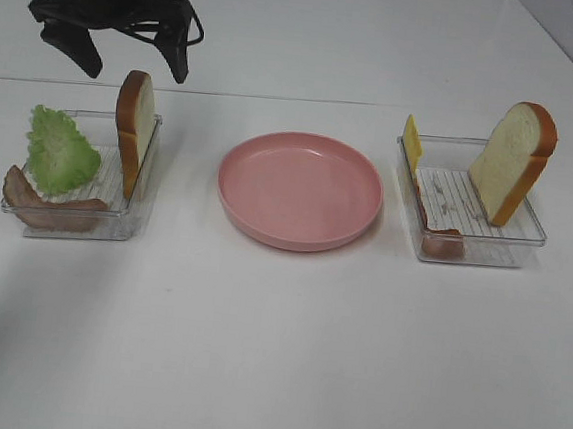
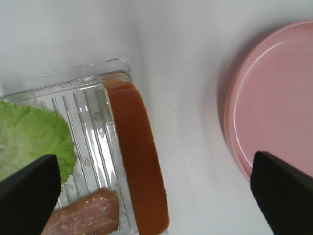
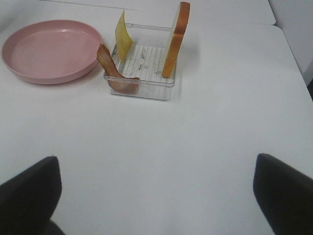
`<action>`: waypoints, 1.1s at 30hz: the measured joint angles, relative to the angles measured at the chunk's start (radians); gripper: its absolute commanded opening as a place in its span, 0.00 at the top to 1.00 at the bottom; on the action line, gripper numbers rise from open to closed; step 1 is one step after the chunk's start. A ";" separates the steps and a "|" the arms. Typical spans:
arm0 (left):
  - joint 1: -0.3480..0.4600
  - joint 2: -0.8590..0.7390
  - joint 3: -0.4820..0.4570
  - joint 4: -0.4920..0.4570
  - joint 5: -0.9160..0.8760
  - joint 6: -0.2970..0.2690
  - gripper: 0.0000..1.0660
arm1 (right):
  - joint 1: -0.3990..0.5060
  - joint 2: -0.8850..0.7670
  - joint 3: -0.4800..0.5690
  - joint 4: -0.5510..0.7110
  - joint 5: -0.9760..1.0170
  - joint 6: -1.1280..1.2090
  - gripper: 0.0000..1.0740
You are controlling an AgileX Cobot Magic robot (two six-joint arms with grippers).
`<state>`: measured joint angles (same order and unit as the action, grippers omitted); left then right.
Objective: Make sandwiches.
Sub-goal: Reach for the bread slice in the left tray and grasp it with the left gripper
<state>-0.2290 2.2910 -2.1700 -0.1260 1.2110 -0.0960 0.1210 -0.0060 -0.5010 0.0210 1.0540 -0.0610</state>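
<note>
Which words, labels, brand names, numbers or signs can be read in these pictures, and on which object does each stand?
None: no readable word, number or sign in any view.
The pink plate is plain.
The left tray and the right tray carry no label; dark specks on the right tray's floor are too small to read.
The left bread slice, right bread slice, lettuce, bacon and cheese bear no print.

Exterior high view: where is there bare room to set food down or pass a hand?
Free: the empty pink plate; the table in front of plate and trays; the gaps between plate and each tray. Crowded: the left tray, filled by lettuce, bacon and a bread slice. The right tray has bare ribbed floor mid-tray.
</note>
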 measured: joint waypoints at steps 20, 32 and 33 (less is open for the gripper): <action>0.000 0.098 -0.008 0.078 0.006 0.027 1.00 | 0.000 0.000 0.000 0.000 0.000 0.000 0.08; 0.000 0.088 -0.008 0.070 0.007 -0.040 1.00 | 0.000 0.000 0.000 0.000 0.000 0.000 0.08; 0.000 0.088 -0.008 0.070 0.007 -0.040 1.00 | 0.000 0.000 0.000 0.000 0.000 0.000 0.08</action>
<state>-0.2290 2.3790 -2.1780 -0.0560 1.2180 -0.1360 0.1210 -0.0060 -0.5010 0.0210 1.0540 -0.0610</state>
